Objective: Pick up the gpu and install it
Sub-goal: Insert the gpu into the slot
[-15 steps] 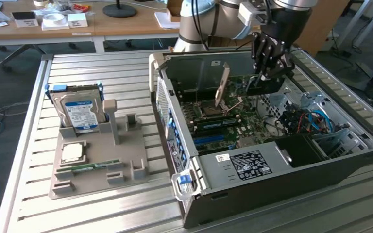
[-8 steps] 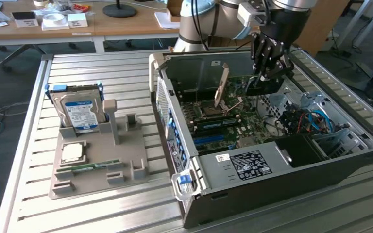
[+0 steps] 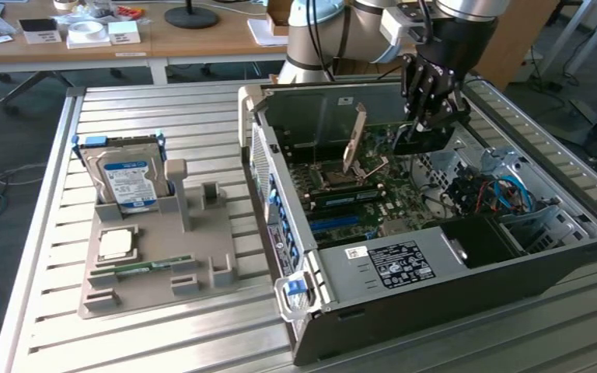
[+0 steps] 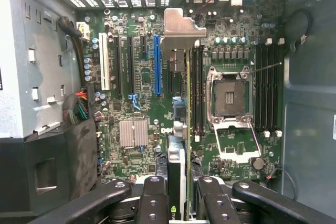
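My gripper (image 3: 429, 116) hangs inside the open computer case (image 3: 423, 268), above the motherboard (image 4: 136, 108), and is shut on the gpu (image 3: 410, 144). In the wrist view the gpu (image 4: 177, 158) shows edge-on between the black fingers (image 4: 153, 198). It runs away from my gripper (image 4: 179, 192) to its silver-beige bracket (image 4: 181, 24), which sits near the rear slot openings. The card hovers just beside the long blue slot (image 4: 157, 64), roughly parallel to it and not seated. In the exterior view the bracket (image 3: 357, 134) slants upward by the case's back wall.
A grey parts holder (image 3: 211, 268) lies on the slatted metal table at the exterior view's left. It carries a silver hard drive (image 3: 127, 180), a processor chip (image 3: 118, 242) and a green RAM stick (image 3: 153, 266). Cables and a drive cage (image 3: 506, 194) crowd the case's right side.
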